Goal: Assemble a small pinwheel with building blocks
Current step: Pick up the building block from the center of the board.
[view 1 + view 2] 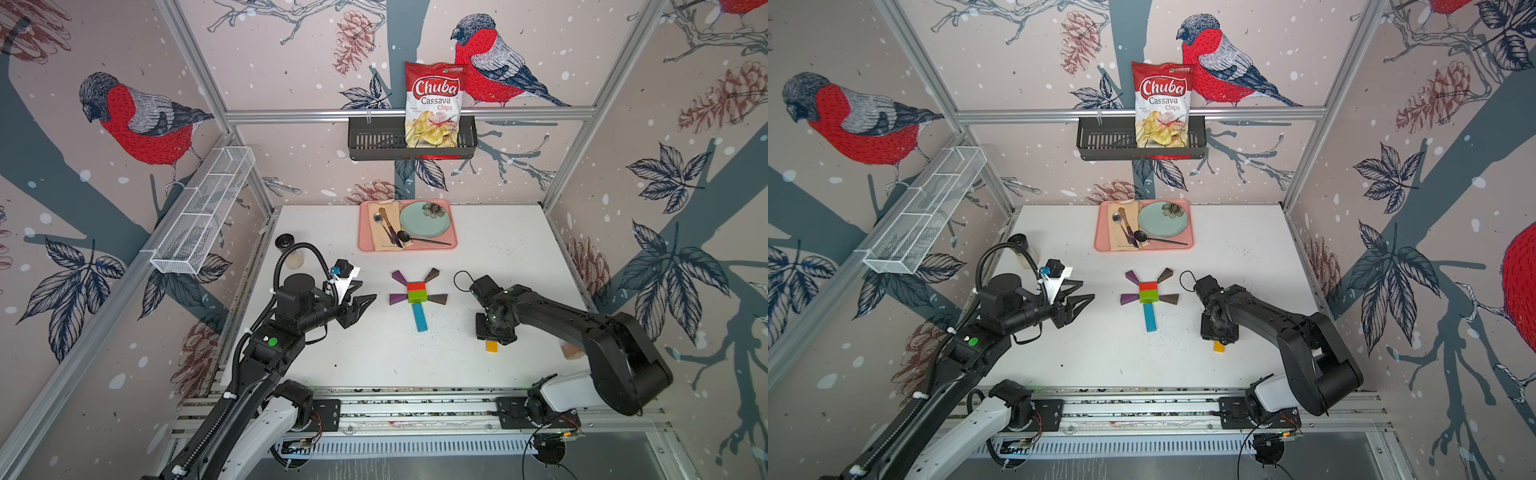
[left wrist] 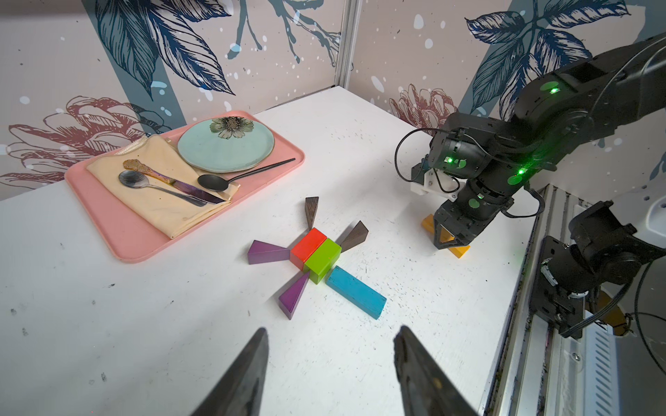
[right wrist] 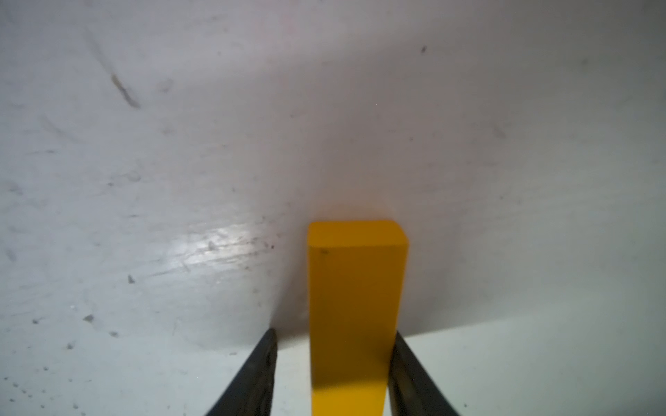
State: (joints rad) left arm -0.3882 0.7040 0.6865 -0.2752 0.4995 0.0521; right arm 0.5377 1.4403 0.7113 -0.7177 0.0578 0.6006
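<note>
White table (image 3: 180,144) — yellow bar (image 3: 356,306) lies inside the right pincer (image 3: 335,334), touching one jaw.

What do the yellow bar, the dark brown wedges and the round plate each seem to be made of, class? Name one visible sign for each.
The yellow bar: probably wood under smooth, opaque paint; even colour, softly rounded edges.
The dark brown wedges: wood, stained or bare; streaky grain shows.
The plate: likely glazed ceramic; pale green sheen, flower motif, uneven rim.
</note>
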